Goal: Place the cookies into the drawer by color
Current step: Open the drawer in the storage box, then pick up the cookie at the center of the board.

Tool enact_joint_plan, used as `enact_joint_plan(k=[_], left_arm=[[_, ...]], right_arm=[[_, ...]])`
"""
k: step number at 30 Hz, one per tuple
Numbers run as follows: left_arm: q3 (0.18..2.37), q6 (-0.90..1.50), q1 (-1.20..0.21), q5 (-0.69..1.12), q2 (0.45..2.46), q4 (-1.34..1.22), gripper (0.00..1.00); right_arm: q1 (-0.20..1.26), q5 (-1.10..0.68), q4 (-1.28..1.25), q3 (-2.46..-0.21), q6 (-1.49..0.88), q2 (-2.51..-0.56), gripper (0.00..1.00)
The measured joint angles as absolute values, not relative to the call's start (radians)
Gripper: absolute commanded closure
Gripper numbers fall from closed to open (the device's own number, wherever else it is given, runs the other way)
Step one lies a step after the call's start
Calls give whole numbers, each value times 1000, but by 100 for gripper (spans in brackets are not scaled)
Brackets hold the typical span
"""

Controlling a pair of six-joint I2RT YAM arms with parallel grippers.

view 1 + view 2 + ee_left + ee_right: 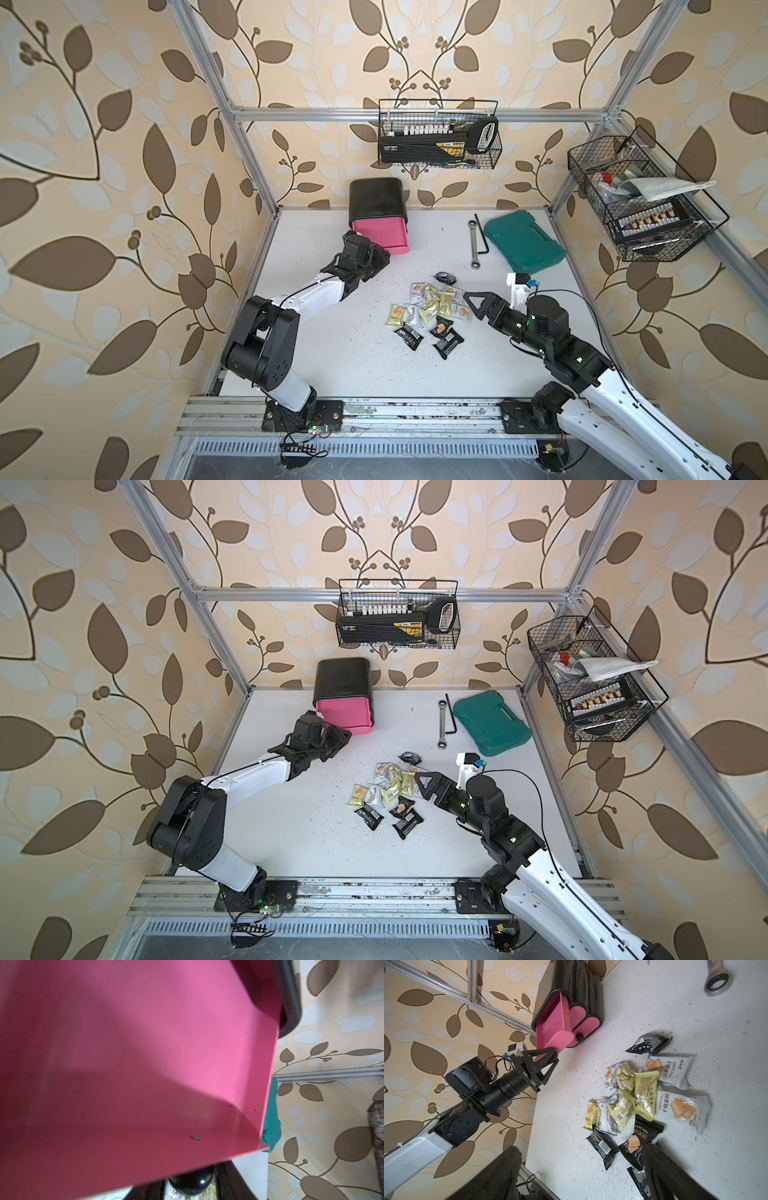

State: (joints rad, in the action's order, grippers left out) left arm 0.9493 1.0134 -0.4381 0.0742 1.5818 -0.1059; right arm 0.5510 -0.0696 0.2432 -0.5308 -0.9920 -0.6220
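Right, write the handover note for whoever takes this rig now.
Left gripper: around the round black knob of the pulled-out top pink drawer; grip unclear.
Right gripper: open, empty, over the packets.
Crinkly wrapped cookie packets, yellow-green, white-silver and black: clustered on the white table; none seen in the drawer.
Black cabinet: lower two drawers shut.
Done: top drawer opened. Left: sort every packet by colour.

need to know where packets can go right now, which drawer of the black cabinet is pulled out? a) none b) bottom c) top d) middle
c: the top drawer juts out of the cabinet, its front end at the left pincer, while the middle front and bottom front sit flush.
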Motion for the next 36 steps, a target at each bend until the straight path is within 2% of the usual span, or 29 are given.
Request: enact_joint_plan(k=[5,10,13,18,27,31,36], left_arm=[[936,997,-440,4,1560,-56,44],[922,986,-440,-13,1549,-50,38],[906,984,-443,2,1542,-59,31],[894,966,-494,0,1470,-37,30],[894,876,-731,-134,1249,107,32],[894,826,-863,-219,1277,221,32],[906,782,-937,-268,1449,347,32]], right_arm=[[552,-66,244,-531,-992,-621,6],[553,-59,244,-530,-995,-616,6],[553,-58,244,-530,-994,-619,6],[553,-50,245,-530,-989,-632,6],[553,-40,242,-530,-971,-669,6],[553,-40,234,-530,-966,-693,6],[553,-41,224,-530,-958,-709,6]])
